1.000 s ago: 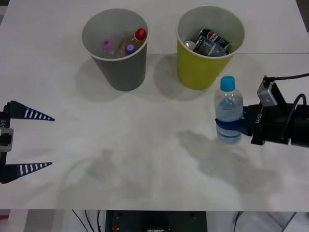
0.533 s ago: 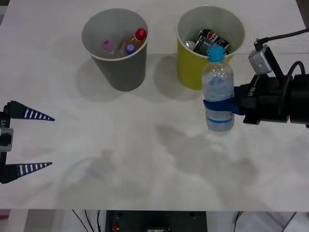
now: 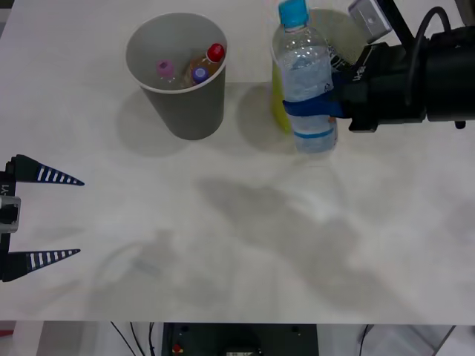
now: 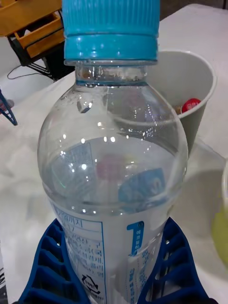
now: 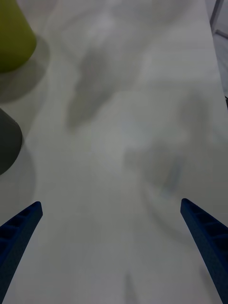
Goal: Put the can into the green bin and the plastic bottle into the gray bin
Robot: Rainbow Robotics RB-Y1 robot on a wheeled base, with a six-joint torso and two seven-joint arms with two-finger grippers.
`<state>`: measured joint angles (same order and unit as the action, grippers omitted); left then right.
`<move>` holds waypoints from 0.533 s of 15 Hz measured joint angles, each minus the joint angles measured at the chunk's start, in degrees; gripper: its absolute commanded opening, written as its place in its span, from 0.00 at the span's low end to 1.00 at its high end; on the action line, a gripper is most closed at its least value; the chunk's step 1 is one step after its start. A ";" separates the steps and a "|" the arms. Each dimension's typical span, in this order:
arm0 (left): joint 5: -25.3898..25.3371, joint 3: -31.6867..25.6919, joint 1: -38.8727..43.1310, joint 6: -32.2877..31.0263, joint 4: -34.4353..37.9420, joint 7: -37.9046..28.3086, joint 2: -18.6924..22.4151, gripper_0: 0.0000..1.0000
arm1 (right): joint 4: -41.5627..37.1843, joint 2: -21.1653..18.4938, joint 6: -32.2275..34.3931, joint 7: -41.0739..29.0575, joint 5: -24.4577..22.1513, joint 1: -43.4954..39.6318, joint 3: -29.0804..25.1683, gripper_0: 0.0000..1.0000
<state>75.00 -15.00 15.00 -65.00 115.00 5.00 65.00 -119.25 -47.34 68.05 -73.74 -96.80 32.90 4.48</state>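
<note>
**Bottle lifted higher, now in front of the green bin**

Compared with half a second ago, the right pincer (image 3: 326,107) is carrying the bottle (image 3: 304,74) higher and farther toward the back of the desk (image 3: 223,222). The bottle was hanging beside the green bin (image 3: 279,104); now it is covering most of that bin's left side in the front view, with its cap near the top edge. A second ago it was already held above the desk.

The right pincer's blue fingers (image 4: 45,266) are closing around the bottle's lower half, at the label. The bottle is upright, clear, with a ribbed light-blue cap and a white label with blue print.

The gray bin (image 3: 185,104) is sitting to the left of the bottle, holding bottles with red, pink and purple caps (image 3: 215,52).

The left pincer (image 3: 41,217) is staying at the desk's left edge, fingers wide apart, holding nothing.
</note>
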 measured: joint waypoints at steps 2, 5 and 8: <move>0.00 0.00 0.00 0.00 0.00 0.00 0.00 1.00 | 3.61 -0.02 -0.30 -0.05 -0.11 7.07 3.31 0.00; 0.00 0.00 0.00 0.00 0.00 0.00 0.00 1.00 | 10.75 1.58 -1.77 -0.01 -1.02 16.35 8.63 0.00; 0.00 0.00 0.00 0.00 0.00 0.00 0.00 1.00 | 18.50 5.74 -6.52 0.73 -3.18 22.67 13.04 0.00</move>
<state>75.00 -15.00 15.00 -65.00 115.00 5.00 65.00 -100.76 -41.61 61.53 -73.01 -99.98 55.57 17.52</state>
